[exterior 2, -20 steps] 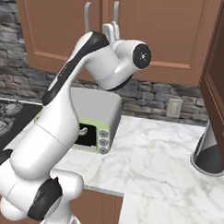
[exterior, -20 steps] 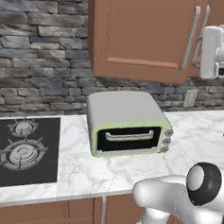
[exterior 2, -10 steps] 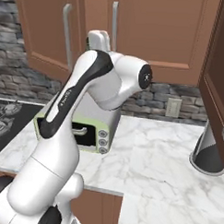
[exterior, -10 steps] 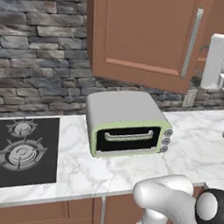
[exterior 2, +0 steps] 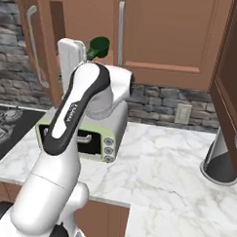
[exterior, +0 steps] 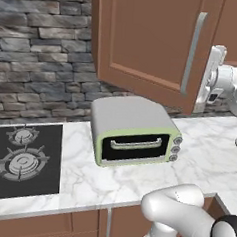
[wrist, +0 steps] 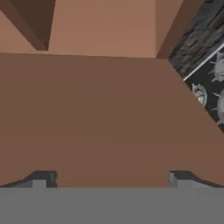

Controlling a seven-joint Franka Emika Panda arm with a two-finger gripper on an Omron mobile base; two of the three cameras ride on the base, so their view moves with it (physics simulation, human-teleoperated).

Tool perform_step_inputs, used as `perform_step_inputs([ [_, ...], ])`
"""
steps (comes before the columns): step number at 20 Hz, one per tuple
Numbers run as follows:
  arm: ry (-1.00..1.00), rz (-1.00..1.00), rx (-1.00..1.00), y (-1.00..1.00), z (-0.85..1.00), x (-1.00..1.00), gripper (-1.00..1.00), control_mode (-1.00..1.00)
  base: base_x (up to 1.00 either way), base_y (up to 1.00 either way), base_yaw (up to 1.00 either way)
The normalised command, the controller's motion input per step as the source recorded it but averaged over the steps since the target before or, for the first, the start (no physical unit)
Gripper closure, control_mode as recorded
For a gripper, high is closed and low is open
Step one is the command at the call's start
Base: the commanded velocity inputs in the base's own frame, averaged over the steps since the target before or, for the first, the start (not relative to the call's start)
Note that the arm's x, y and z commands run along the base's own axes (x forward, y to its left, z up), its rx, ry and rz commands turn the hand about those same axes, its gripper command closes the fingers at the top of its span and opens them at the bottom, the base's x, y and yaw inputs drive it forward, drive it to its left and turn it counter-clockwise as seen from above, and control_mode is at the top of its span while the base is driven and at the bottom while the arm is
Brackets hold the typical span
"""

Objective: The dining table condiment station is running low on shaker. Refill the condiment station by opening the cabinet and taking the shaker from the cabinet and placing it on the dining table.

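The reddish-brown wall cabinet's left door [exterior: 146, 42] stands swung out wide over the counter, its silver bar handle [exterior: 193, 51] facing me. My gripper [exterior: 214, 79] hangs just right of that handle, apart from it. In the hand view the gripper [wrist: 111, 179] is open, its fingertips [wrist: 43, 177] spread wide with only the brown door panel [wrist: 100, 113] in front of them. From the right base view the open door [exterior 2: 45, 44] is edge-on and the hand [exterior 2: 70, 57] sits before the cabinet opening. The shaker is hidden. The dining table is out of view.
A green funnel-shaped cup [exterior 2: 98, 45] shows inside the cabinet. A grey-green toaster oven [exterior: 134, 131] stands on the marble counter [exterior: 209, 142] below the door, with a black stove [exterior: 22, 159] at left. A grey cone-shaped appliance [exterior 2: 218, 159] stands at right. The right cabinet door [exterior 2: 163, 29] is shut.
The left cabinet door has swung from slightly ajar to wide open. My hand moved down and leftward along with it, and now stands off the handle with its jaws fully spread.
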Motion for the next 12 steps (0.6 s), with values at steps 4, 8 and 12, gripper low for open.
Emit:
perform_step_inputs([
  [4,0.00,0.61,-0.08,1.00,0.00,-0.34,-1.00,-1.00,0.00,0.00,0.00],
  [8,-0.01,0.56,-0.15,1.00,-0.03,-0.56,-1.00,-1.00,0.00,0.00,0.00],
  [12,-0.26,0.40,-0.23,1.00,-0.19,-0.88,-1.00,-1.00,0.00,0.00,0.00],
])
